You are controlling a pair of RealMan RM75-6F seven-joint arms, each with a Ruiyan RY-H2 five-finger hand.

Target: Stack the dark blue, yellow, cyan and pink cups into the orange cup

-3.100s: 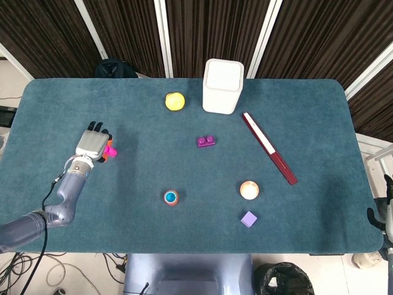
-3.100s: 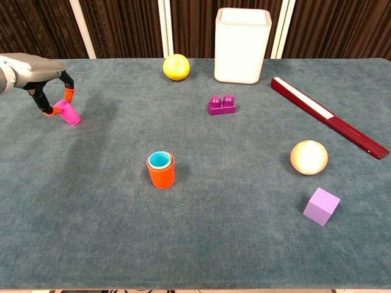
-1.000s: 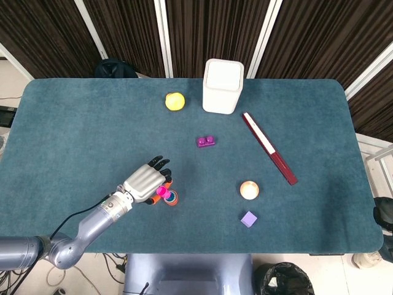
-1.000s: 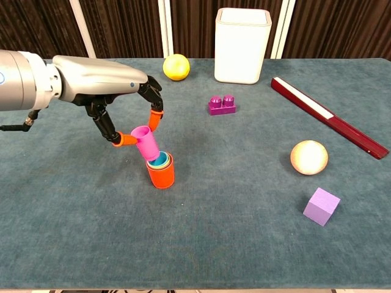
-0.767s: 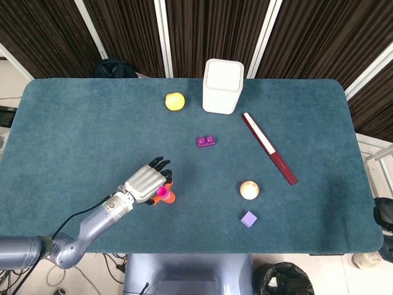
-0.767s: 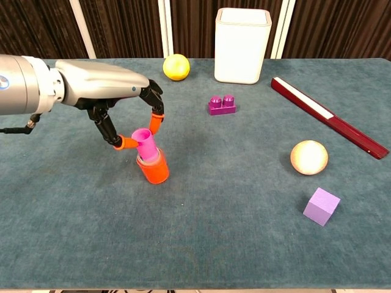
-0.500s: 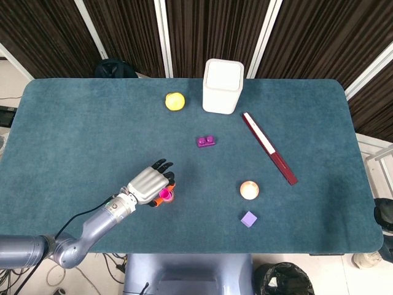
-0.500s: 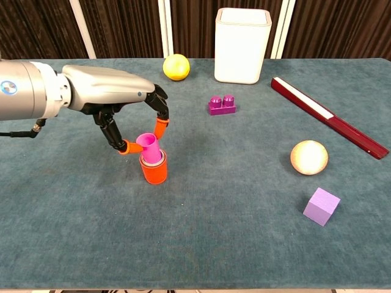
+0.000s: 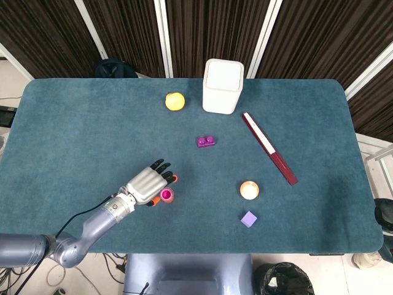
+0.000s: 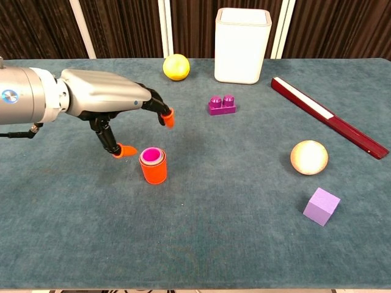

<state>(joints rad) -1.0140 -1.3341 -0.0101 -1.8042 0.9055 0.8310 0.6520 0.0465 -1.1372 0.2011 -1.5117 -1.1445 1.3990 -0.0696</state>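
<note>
The orange cup [image 10: 153,170] stands upright on the table [image 10: 244,244], and every place here is given from it. The pink cup [image 10: 152,155] sits nested in its mouth, rim just above the orange rim and opening facing straight up. In the head view the pink cup [image 9: 166,195] hides the orange one only in part. The dark blue, yellow and cyan cups cannot be seen apart; they are presumably nested under the pink one.

The left hand [image 10: 116,110] is above the stack and to its left, fingers spread and holding nothing. One orange-tipped finger [image 10: 125,150] lies just left of the pink rim, apart from it; another hangs above and slightly right of the stack. In the head view the left hand [image 9: 147,184] shows just left of the cups. The right hand is partly in sight at the right edge of the head view, so the left is the only one near.

The stack's long axis is vertical, bottom on the table, mouth up. Any last press to seat the pink cup would come straight down that axis. Otherwise the hand need only lift up and away to the left, without brushing the rim, since a sideways knock could tip the stack. The stacking looks finished or very nearly so.
</note>
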